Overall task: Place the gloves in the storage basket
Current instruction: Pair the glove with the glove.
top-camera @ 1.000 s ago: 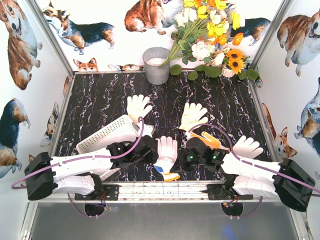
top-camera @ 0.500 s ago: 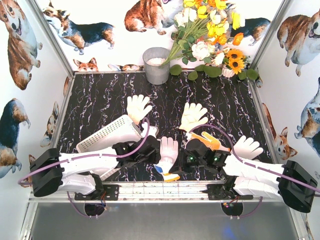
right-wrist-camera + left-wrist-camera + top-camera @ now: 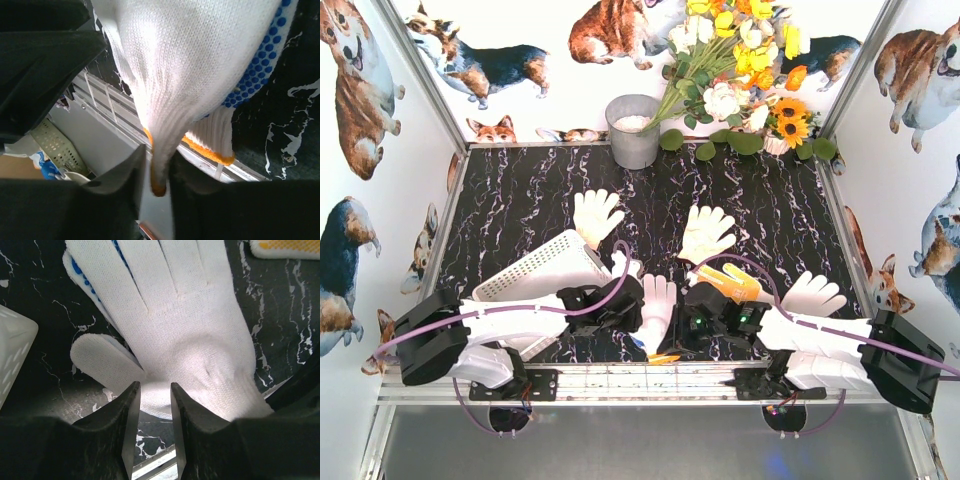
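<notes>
Counting five gloves (image 3: pixel 595 215) outside storage basket (image 3: pixel 535 268), none stowed. Pinching centre glove (image 3: pixel 657 300) by its cuff with right gripper (image 3: pixel 157 161); left gripper (image 3: pixel 151 388) nearly together at its heel, hold unclear.

A cream glove (image 3: pixel 190 340) on marbled table (image 3: pixel 45 305), left pincer (image 3: pixel 154 405) jaws narrowly apart at its thumb-side edge, blue-dotted glove (image 3: pixel 81 276) beneath

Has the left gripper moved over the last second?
Yes. The left gripper has shifted rightward relative to the storage basket, toward the cream-white glove.
</notes>
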Robot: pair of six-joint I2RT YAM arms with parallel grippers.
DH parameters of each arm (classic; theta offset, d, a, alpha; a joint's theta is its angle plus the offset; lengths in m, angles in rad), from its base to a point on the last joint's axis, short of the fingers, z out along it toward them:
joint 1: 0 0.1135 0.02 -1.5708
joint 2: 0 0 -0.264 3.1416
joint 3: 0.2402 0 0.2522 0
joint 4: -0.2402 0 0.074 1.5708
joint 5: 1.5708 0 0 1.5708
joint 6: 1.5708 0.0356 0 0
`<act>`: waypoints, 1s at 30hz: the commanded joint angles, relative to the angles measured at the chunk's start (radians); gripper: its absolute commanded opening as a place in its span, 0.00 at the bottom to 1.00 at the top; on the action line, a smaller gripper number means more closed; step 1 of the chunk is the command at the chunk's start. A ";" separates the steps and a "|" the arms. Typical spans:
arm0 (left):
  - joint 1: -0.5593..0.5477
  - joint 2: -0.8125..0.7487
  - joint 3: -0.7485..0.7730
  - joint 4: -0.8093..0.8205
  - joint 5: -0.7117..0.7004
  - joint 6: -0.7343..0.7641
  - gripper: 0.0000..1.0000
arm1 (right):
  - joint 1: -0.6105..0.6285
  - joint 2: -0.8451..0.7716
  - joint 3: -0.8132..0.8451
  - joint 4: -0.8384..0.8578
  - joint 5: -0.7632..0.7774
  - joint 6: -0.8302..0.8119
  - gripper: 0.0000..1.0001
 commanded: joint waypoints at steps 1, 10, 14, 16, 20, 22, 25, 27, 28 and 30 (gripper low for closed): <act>-0.011 0.016 -0.007 0.041 0.008 0.004 0.25 | 0.006 -0.015 0.028 0.023 -0.007 -0.014 0.30; -0.017 0.027 0.005 0.034 0.006 0.016 0.25 | 0.006 -0.063 0.034 -0.061 0.032 -0.026 0.43; -0.018 0.026 0.008 0.034 0.004 0.018 0.25 | 0.007 -0.080 0.033 -0.091 0.050 -0.028 0.39; -0.020 0.028 0.010 0.034 0.006 0.018 0.25 | 0.007 -0.088 0.033 -0.099 0.049 -0.028 0.31; -0.023 0.028 0.013 0.034 0.004 0.018 0.25 | 0.007 -0.103 0.034 -0.118 0.034 -0.030 0.17; -0.024 0.028 0.014 0.034 0.002 0.018 0.25 | 0.007 -0.114 0.034 -0.124 0.022 -0.028 0.13; -0.026 0.028 0.014 0.034 0.001 0.017 0.25 | 0.007 -0.124 0.031 -0.121 0.003 -0.024 0.11; -0.027 0.028 0.016 0.033 0.001 0.016 0.25 | 0.007 -0.127 0.032 -0.121 -0.009 -0.024 0.09; -0.028 0.028 0.016 0.032 0.000 0.016 0.25 | 0.007 -0.125 0.032 -0.119 -0.014 -0.024 0.09; -0.029 0.027 0.017 0.031 -0.001 0.016 0.25 | 0.007 -0.124 0.033 -0.116 -0.024 -0.023 0.08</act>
